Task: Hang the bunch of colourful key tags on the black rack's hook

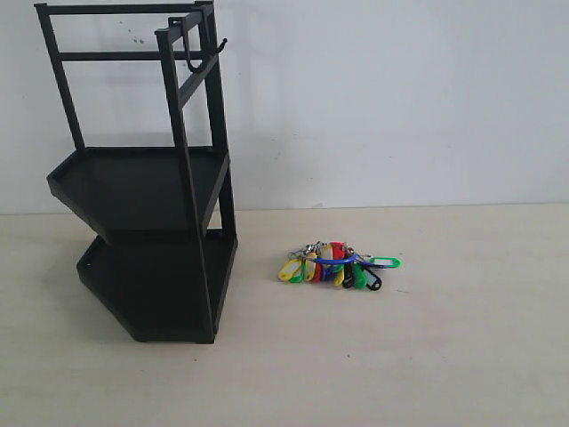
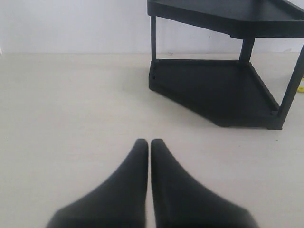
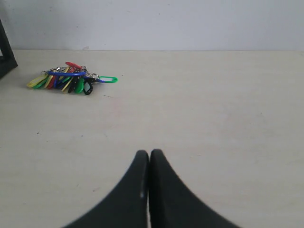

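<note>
Now my right pincer (image 3: 149, 153) is sitting closed, empty, the key tag bunch (image 3: 64, 80) lying well ahead of it. I'm expecting it light and floppy, favouring its blue loop (image 3: 66, 73).

A pale table (image 1: 462, 356) carries the black rack (image 1: 151, 231); the colourful key tag bunch (image 1: 336, 265) lies beside it.

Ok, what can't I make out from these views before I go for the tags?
- Exterior view: left tool and right tool not in frame; hook thin against black rack bars.
- Left wrist view: upper edge cuts off rack top and hook.
- Right wrist view: key tag bunch rings too small to separate.
</note>
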You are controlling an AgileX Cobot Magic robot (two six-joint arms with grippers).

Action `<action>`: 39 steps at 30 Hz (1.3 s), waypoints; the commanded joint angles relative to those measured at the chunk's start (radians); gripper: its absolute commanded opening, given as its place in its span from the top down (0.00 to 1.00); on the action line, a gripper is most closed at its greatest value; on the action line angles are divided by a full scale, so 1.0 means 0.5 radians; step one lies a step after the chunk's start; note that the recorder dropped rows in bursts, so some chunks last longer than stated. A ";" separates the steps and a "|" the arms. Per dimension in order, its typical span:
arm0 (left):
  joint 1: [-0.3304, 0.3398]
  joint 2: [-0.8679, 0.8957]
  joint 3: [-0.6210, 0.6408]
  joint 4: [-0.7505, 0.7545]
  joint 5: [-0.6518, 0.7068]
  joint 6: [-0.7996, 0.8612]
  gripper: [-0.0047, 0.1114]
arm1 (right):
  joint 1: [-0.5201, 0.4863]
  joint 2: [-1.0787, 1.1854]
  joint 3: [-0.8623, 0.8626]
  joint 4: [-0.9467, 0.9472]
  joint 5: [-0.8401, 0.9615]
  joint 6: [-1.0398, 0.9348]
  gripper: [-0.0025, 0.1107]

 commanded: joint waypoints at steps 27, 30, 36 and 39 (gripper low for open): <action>0.007 -0.004 -0.003 -0.015 -0.031 -0.021 0.92 | -0.005 -0.010 -0.204 0.270 -1.180 -0.153 0.98; 0.007 -0.004 -0.003 -0.015 -0.031 -0.021 0.92 | -0.005 0.260 -0.576 0.270 -0.653 -0.374 0.98; 0.007 -0.004 -0.003 -0.015 -0.031 -0.021 0.92 | -0.005 0.858 -1.008 0.274 -0.201 -0.391 0.98; 0.007 -0.004 -0.003 -0.015 -0.031 -0.021 0.92 | -0.005 1.047 -1.084 0.274 -0.222 -0.391 0.98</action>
